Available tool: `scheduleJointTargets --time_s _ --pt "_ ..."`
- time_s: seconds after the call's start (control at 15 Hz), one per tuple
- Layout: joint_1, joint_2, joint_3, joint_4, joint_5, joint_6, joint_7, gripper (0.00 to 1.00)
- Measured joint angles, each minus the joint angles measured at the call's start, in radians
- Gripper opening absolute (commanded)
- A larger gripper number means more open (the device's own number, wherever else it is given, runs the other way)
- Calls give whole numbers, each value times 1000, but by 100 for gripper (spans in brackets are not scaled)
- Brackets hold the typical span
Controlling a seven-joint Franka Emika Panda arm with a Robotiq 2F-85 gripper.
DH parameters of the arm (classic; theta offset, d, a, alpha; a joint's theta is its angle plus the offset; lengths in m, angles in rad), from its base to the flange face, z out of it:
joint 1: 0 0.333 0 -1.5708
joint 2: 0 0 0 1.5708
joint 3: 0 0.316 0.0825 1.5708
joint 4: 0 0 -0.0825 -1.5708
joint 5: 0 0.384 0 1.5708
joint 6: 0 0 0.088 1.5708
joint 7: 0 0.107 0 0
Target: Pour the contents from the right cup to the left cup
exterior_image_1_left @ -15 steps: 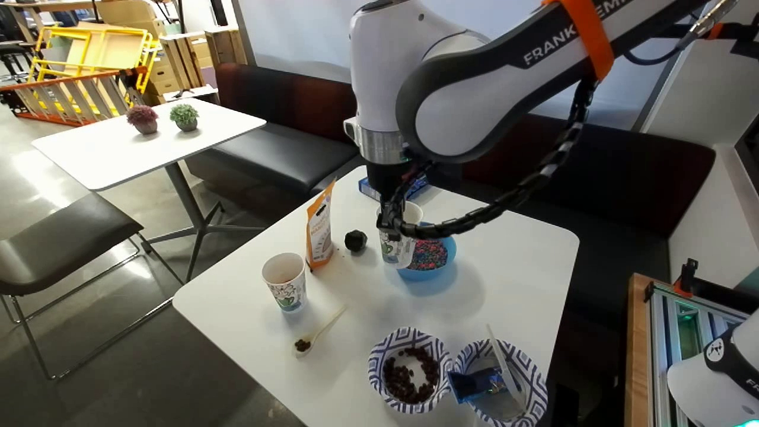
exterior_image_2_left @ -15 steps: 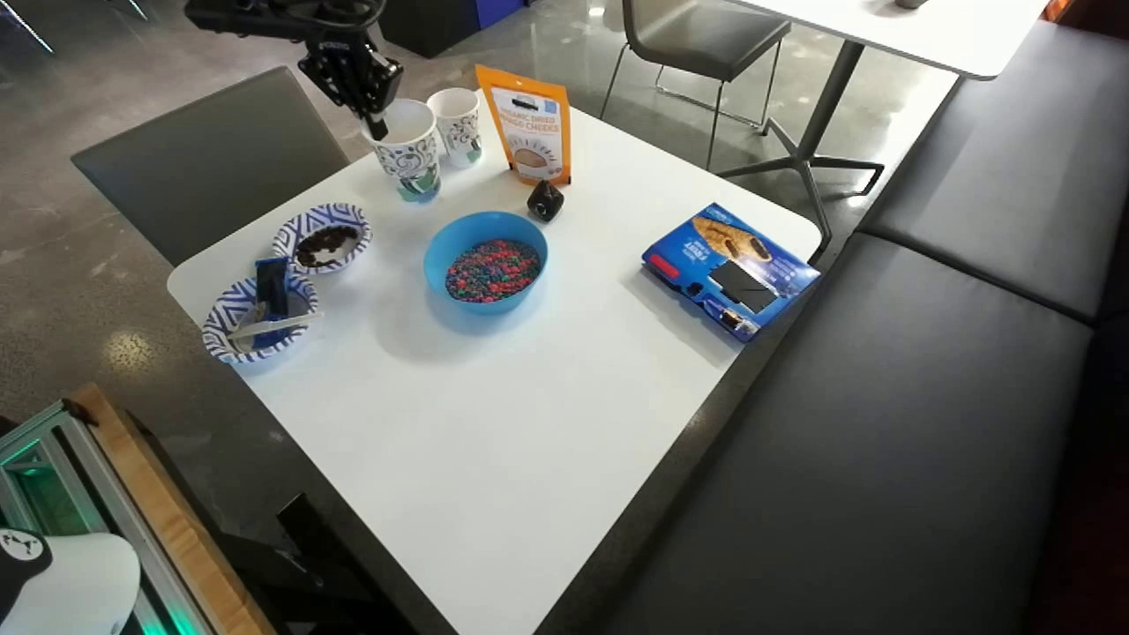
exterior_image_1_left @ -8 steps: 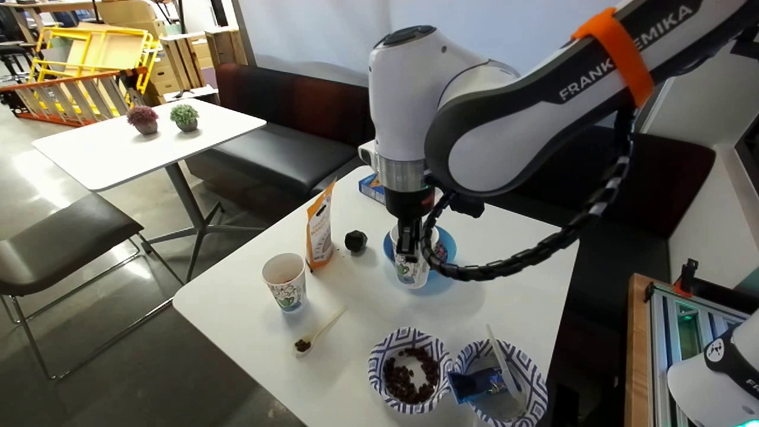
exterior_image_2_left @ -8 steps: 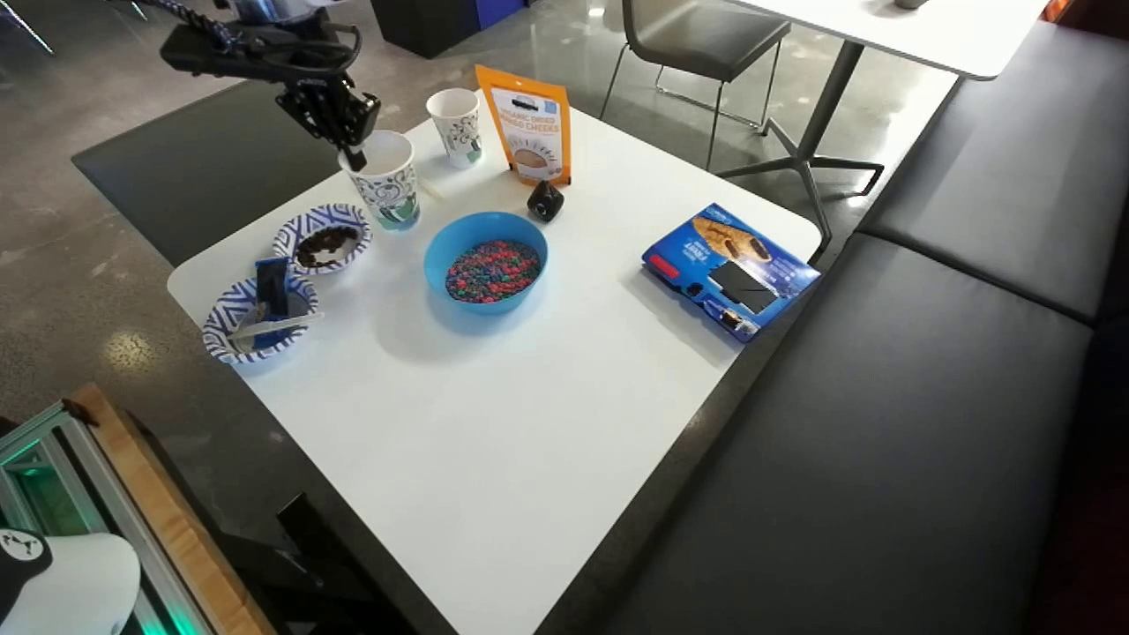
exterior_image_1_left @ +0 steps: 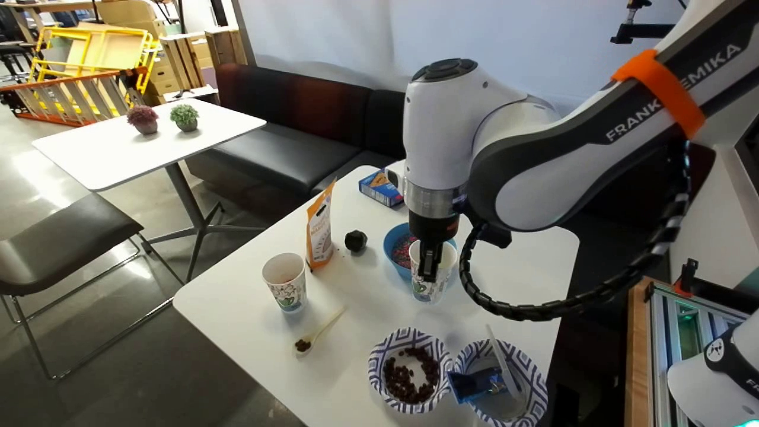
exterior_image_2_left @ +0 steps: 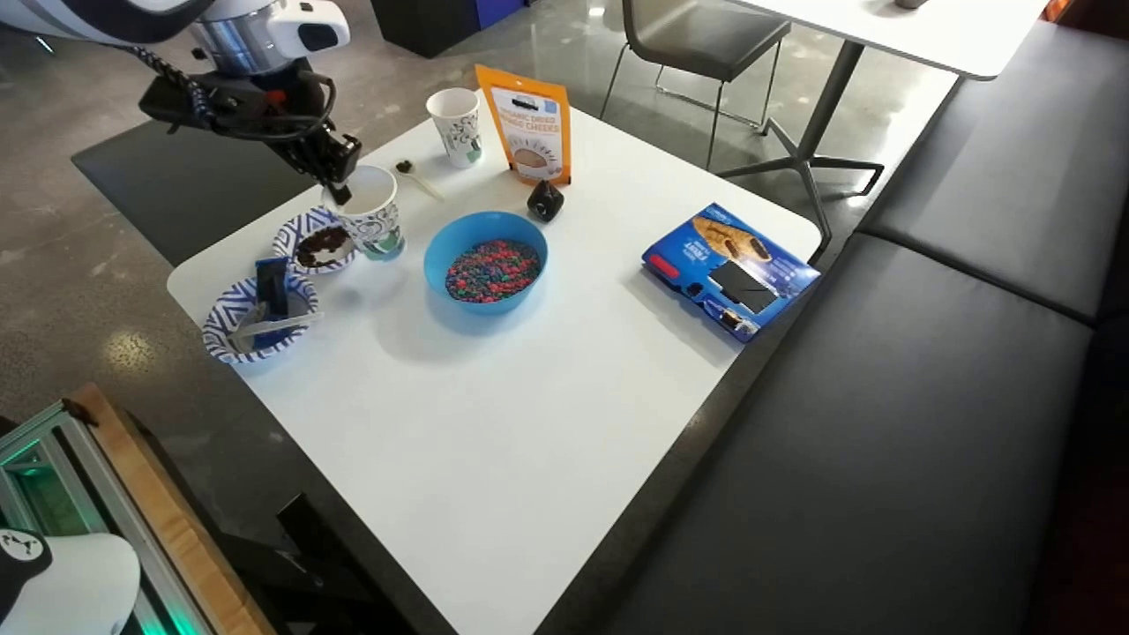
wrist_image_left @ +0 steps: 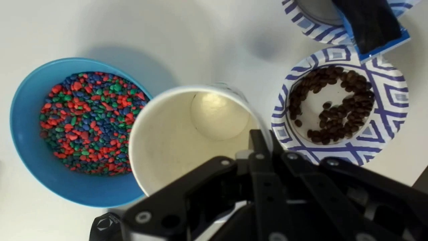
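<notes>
Right cup (exterior_image_1_left: 437, 284), looking empty, moves clear of left cup (exterior_image_1_left: 286, 287)

In an exterior view: jaws pinched on the wall of a paper cup that I take for the task's right one; it hangs upright just below them. Over the past second jaws and cup have come away from the left cup, and the gap is plainly wider. Left cup stands upright on the table (exterior_image_1_left: 362, 308), well apart from the jaws; something reddish-brown low inside, too small to name.

In an exterior view: pale spoon (exterior_image_2_left: 422, 182) now in sight on the left cup's side of the jaws; a second ago the held cup hid most of it. Right cup's base seems off the table; cannot judge the clearance.

Wrist view: one jaw inside the rim, one outside, closed right down on the paper. Floor of the cup pale, nothing lying on what shows of it. Blue bowl (wrist_image_left: 80, 189) of coloured pebbles (wrist_image_left: 93, 124) beside the cup, on the side away from the jaws; patterned bowl (wrist_image_left: 391, 100) of dark beans (wrist_image_left: 356, 103) just past the jaws, the other way. My reading: pouring looks done. What remains, likely: lower the right cup to bare table, let go; its base could clip the blue bowl's rim.
</notes>
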Motion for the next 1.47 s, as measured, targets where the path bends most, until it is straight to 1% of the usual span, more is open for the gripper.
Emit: scheduleJointTargets --time_s 0.27,0.53,0.67,0.87,0.93,1.0,1.27,1.33,1.47 --pt "2 2 27 -53 10 91 45 1" --pt "6 30 46 -99 -2 184 99 1" --pt "8 53 48 -111 -27 209 126 1" --pt "10 80 47 -112 -90 210 178 1" --pt "12 84 47 -112 -107 210 191 28" --pt "15 84 47 -112 -120 210 199 29" --pt "30 78 52 -106 -136 202 195 58" --pt "35 69 56 -99 -136 184 189 65" --pt "43 28 65 -75 -136 100 184 80"
